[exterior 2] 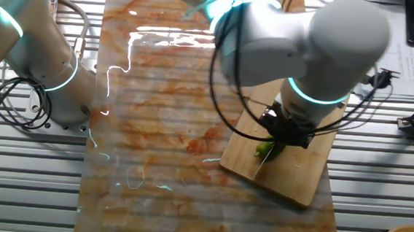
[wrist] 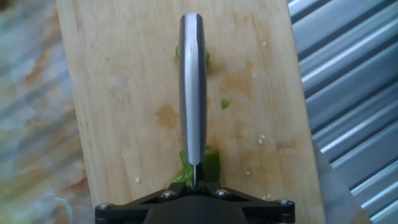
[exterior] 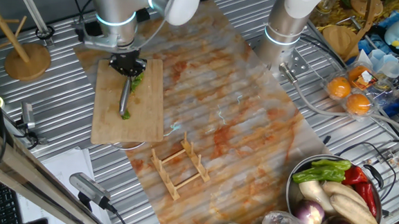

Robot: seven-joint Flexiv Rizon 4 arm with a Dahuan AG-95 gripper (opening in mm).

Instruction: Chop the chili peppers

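Note:
The chili peppers lie as bright green chunks on the bamboo cutting board (exterior: pixel 143 119). One chunk (wrist: pixel 211 163) sits under the knife near my hand, a small bit (wrist: pixel 224 103) lies to the handle's right, and another piece (wrist: pixel 176 53) peeks out near the handle's end. In one fixed view green shows by the hand (exterior: pixel 138 81) and at the handle's end (exterior: pixel 125 114). My gripper (exterior: pixel 127 64) is shut on a knife (wrist: pixel 191 87), blade edge down on the board over the chili. In the other fixed view the gripper (exterior 2: pixel 283 130) stands above the green pieces (exterior 2: pixel 264 148).
A small wooden rack (exterior: pixel 179 168) stands in front of the board. A metal bowl (exterior: pixel 293 194) of mixed vegetables is at the front right. A second arm's base (exterior: pixel 288 27) and boxed oranges (exterior: pixel 350 93) are at the back right. A wooden stand (exterior: pixel 26 60) is at the left.

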